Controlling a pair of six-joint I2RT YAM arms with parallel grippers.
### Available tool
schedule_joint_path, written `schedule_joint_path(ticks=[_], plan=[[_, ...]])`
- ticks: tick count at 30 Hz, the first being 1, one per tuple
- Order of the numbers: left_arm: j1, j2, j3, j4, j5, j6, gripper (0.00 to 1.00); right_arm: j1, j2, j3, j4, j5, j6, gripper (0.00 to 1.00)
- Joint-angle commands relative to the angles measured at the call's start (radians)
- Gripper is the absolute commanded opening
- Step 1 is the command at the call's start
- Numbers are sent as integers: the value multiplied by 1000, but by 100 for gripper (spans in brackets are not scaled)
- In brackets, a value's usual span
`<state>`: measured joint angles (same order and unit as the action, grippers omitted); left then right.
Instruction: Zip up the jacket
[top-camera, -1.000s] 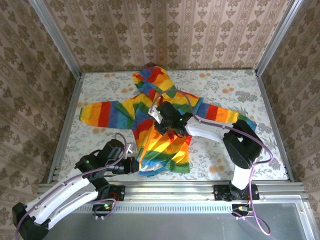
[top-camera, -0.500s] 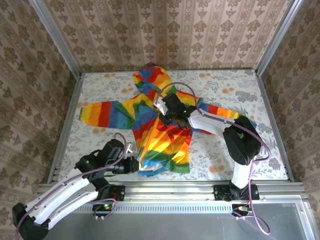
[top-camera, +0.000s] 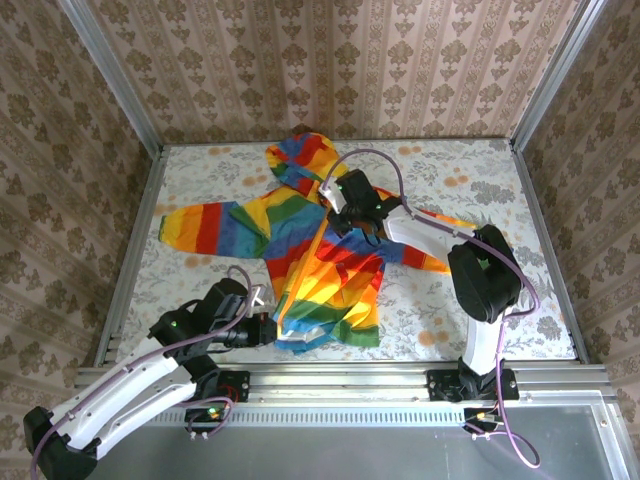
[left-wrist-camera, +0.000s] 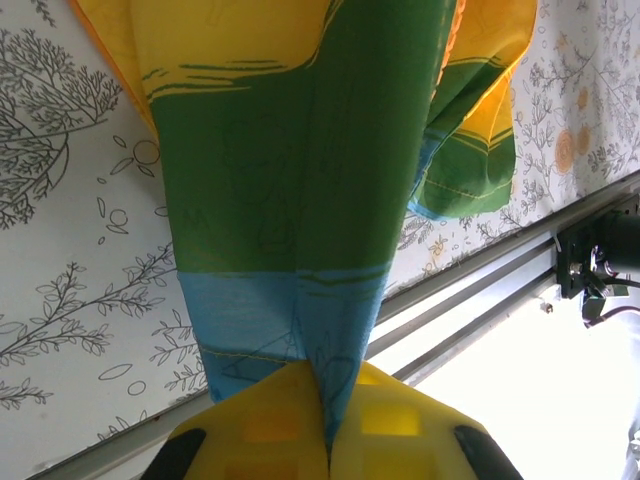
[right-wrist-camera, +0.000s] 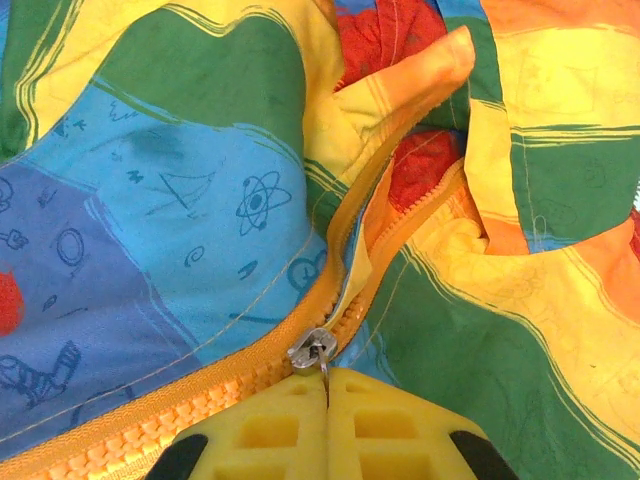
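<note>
One jacket is seen lying spread out near the middle of the table, with its hood at the far side and its bottom edge close to the arms. It is judged to be light, soft and floppy, so it would be bunched up or dragged along if it were pulled at one spot only. The thin cloth is likely to slip if it is pinched loosely. The best places to be held are thought to be the bottom edge, right beside the zipper, and the little metal pull on the slider. That way the zipper can be kept straight and tight. The left claw is squeezed shut on the blue bottom edge. The right claw is squeezed shut on the pull, up near the neck, where the two sides are not yet joined. Below the slider the orange teeth are seen closed. Counted up: one jacket, one hood, two sleeves (one partly hidden under the right arm), one zipper, one pull, two claws and one table.
</note>
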<state>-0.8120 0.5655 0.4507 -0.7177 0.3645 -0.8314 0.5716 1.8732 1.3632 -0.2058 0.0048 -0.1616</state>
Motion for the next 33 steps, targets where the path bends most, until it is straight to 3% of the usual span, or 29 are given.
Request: schedule_joint_path(ticks=[1,33], plan=[[-12,-19,28,-96,22,-12,0,-45,24,51,5,61,-18,0],[-21,-73,49,-172,15,-38,0,-153,260,334,-51,-24,-28,0]])
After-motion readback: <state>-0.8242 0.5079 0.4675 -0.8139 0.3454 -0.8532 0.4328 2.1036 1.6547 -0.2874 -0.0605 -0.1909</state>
